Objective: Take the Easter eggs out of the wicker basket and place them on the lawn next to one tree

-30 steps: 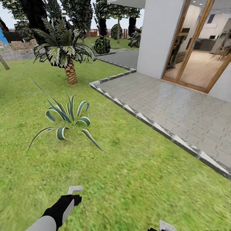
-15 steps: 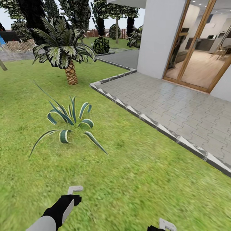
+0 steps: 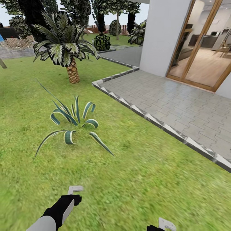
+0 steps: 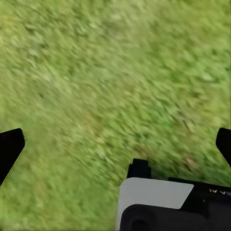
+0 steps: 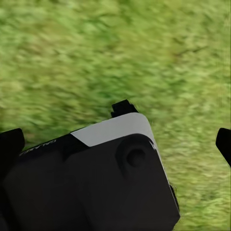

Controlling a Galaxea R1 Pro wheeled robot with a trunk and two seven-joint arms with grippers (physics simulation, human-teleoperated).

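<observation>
Camera advanced, lawn (image 3: 134, 179) beneath both empty, spread jaws, blurred.

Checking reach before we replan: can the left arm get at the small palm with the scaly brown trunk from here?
Probably not. The left gripper hangs low over the bright green lawn, while the small palm with the scaly brown trunk stands far ahead, beyond the striped spiky plant. Nothing blocks it; it just looks too far.

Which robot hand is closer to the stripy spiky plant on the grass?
Left. The left gripper hangs over the lawn just short of the stripy plant, almost in line with it. The right gripper sits farther back and off toward the paving.
</observation>
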